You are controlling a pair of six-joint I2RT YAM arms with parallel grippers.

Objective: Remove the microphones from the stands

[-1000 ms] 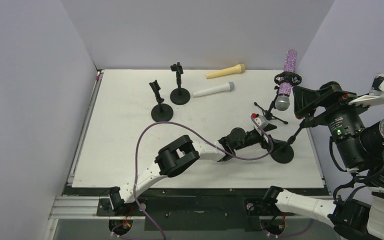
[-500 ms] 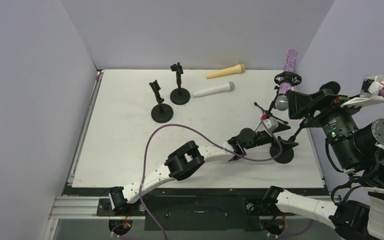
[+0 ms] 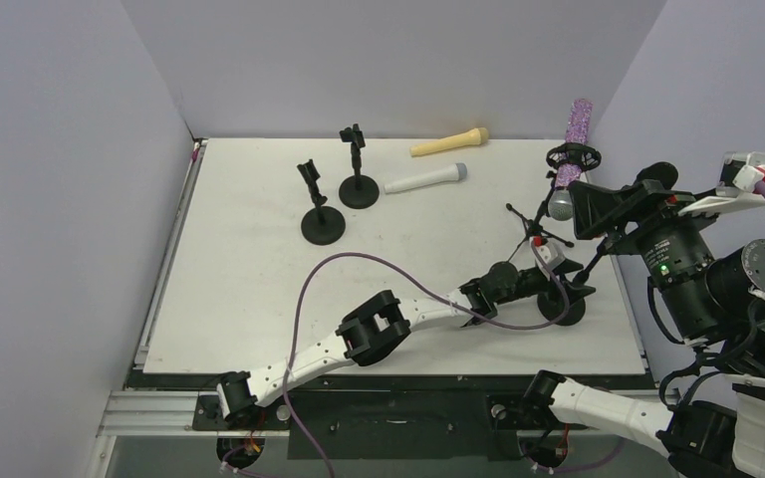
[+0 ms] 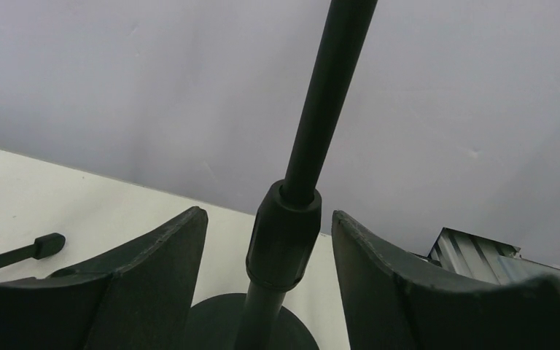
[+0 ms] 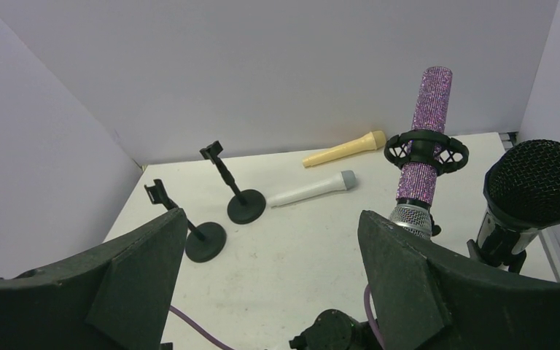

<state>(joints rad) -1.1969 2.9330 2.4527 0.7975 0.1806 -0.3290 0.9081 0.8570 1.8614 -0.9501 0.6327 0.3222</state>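
Two small stands point(image 3: 322, 224) are seen at the far left of the table point(image 3: 229, 299), upright and near each other. To their right a white mic point(image 3: 425, 180) is laid flat, and a yellow mic point(image 3: 448, 143) is laid beyond it by the back wall. Further right the left gripper point(image 4: 268, 215) is stretched low across the table to the stand point(image 3: 565, 309). Its fingers point(image 4: 153, 262) are held apart on either side of the pole point(image 4: 321, 109), just above the round base point(image 4: 208, 324), and a gap is seen on each side, so nothing is grasped. Behind it a purple mic point(image 5: 426, 124) is held head down in a ringed mount on a tripod point(image 3: 538, 221). At the far right the black mic point(image 5: 532, 182) is seated in the clip at the top of the stand, head up. The right gripper point(image 5: 271, 219) is raised near it, spread wide, with nothing held
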